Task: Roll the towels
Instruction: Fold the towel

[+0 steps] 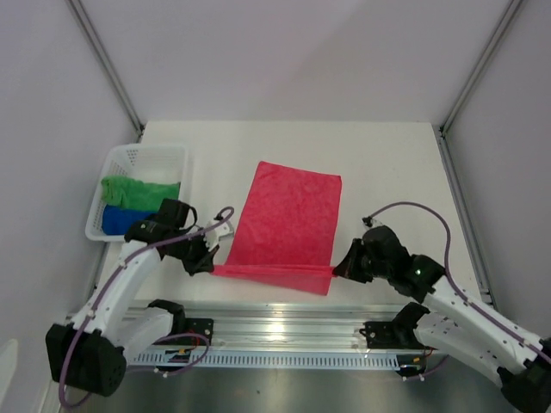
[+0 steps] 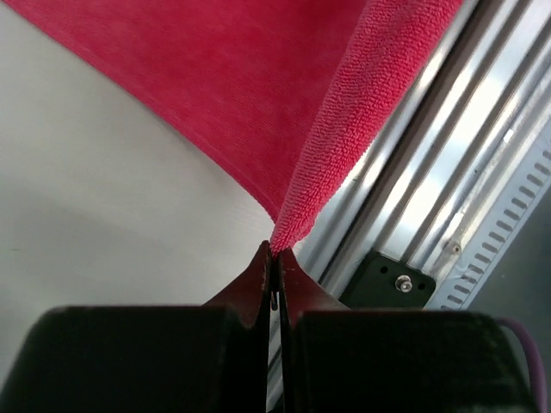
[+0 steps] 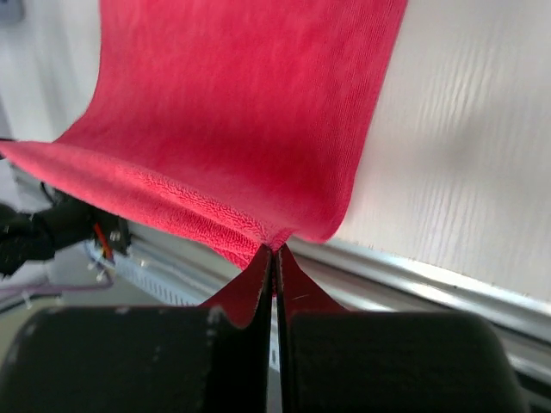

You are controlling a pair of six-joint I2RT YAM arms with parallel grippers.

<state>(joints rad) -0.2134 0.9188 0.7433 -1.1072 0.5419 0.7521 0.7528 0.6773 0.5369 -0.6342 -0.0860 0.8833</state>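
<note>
I count three towels, one pink-red towel by the near edge of the table, one green towel, one blue towel, one white basket at the left edge, two grippers, left gripper, right gripper.

The pink-red square microfibre towel lies spread on the white table, slightly skewed; its near edge is lifted off the surface and stretched taut between its two corners; the bright green microfibre towel and the royal blue microfibre towel sit bunched together in the white mesh basket at the left, green behind blue.
</note>
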